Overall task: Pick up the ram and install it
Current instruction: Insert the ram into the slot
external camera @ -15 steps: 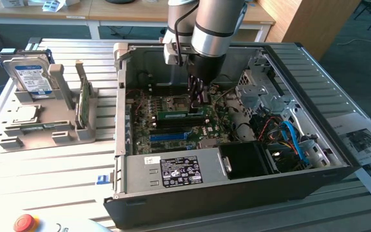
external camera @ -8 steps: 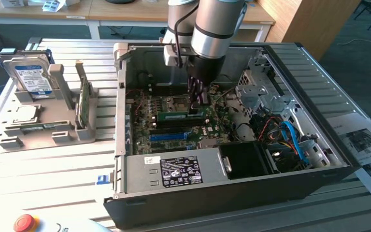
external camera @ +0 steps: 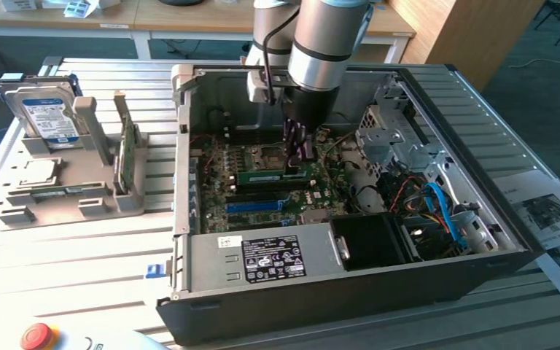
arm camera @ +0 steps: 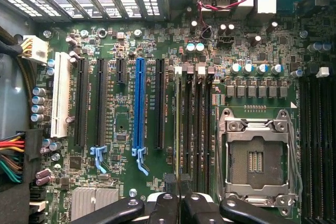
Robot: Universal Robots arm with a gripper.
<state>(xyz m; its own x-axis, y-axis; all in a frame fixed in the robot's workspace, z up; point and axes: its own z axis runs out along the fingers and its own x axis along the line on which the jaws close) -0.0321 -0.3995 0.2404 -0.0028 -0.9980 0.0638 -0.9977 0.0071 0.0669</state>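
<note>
Nearest your wrist camera sits the claw [arm camera: 178,183], item one: black fingers drawn in tight and clamped on the ram [arm camera: 178,124], which you see edge-on as a thin pale strip running straight out ahead of the fingertips. Ram position: standing on edge along the memory slot closest to the long black card slots, lined up with it; whether it is pressed home you cannot tell. Black memory slots [arm camera: 198,129]: just beside the ram, parallel to it. Processor socket [arm camera: 257,156]: next beyond those slots, silver frame. Blue slot [arm camera: 139,108]: near, on the claw's other side, with a white slot [arm camera: 60,95] farther out. In your exterior view: claw [external camera: 302,162] down inside the open computer case [external camera: 358,299], ram [external camera: 268,175] a green strip at its tips, over the motherboard [external camera: 216,182]. Outside the case, well apart from the claw toward the exterior view's left: a grey rack [external camera: 66,200] holding a hard drive [external camera: 44,109] and an upright green card [external camera: 125,153]. Red button [external camera: 39,335]: farthest from the claw, closest to your exterior camera.
</note>
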